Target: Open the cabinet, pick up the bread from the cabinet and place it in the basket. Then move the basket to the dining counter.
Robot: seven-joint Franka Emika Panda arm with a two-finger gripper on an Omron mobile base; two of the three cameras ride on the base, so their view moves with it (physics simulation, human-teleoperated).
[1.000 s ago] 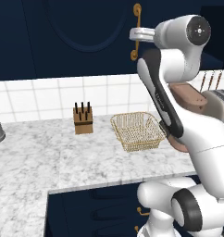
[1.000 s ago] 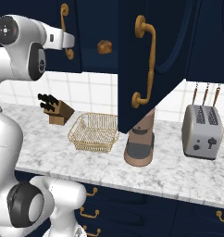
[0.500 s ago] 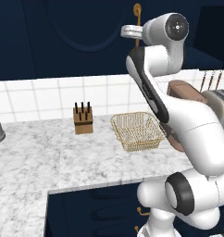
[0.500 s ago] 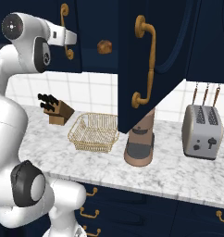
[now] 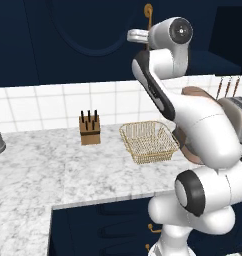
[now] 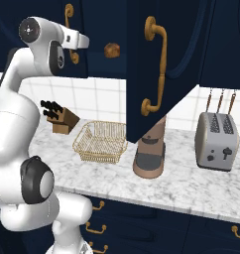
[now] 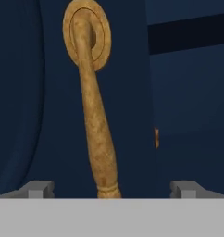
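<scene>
High at the left cabinet door [image 7: 21, 92], the tool [image 7: 111, 189] stands spread wide astride its brass handle [image 7: 97, 134], ready to clamp and pull, while the bread [image 6: 111, 49] waits inside above the basket [image 6: 101, 143]

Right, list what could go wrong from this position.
1. The open gripper straddles the left door's brass handle, which sits slightly left of centre between the fingertips; a crooked close could slip off.
2. The right cabinet door hangs open over the coffee machine and narrows access to the bread.
3. The wire basket sits near the arm's swing path.
</scene>
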